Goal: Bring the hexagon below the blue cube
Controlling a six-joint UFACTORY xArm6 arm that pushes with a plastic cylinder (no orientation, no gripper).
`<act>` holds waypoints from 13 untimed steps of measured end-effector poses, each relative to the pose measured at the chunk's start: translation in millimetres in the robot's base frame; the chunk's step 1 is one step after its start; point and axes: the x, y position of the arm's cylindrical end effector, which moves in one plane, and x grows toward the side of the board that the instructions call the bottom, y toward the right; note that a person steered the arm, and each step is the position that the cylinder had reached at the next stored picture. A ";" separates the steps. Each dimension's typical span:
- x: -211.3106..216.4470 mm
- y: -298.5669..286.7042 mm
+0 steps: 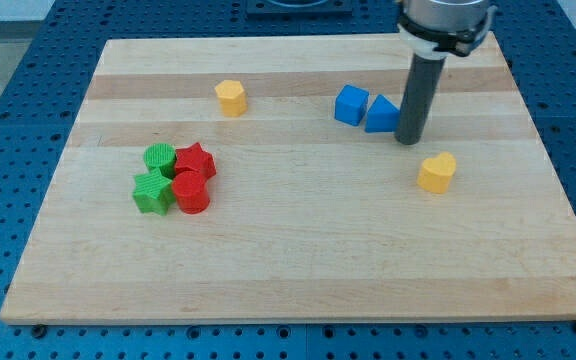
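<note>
A: Where's the yellow hexagon (230, 97)?
B: Upper left, well apart from blue cube (350, 105).
A: My tip (408, 139)?
B: Touching blue triangle (379, 115), partly hiding it. Nothing grasped; bare rod.

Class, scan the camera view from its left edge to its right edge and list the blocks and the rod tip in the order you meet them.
The green and red cluster (inner order unclear) → yellow hexagon → blue cube → blue triangle → my tip, touching the triangle's right side → yellow heart.
</note>
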 end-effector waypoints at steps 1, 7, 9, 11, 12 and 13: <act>-27.7 -14.3; -162.5 -146.2; -74.8 -384.6; -60.0 -392.5; -97.0 -385.8; -101.2 -332.9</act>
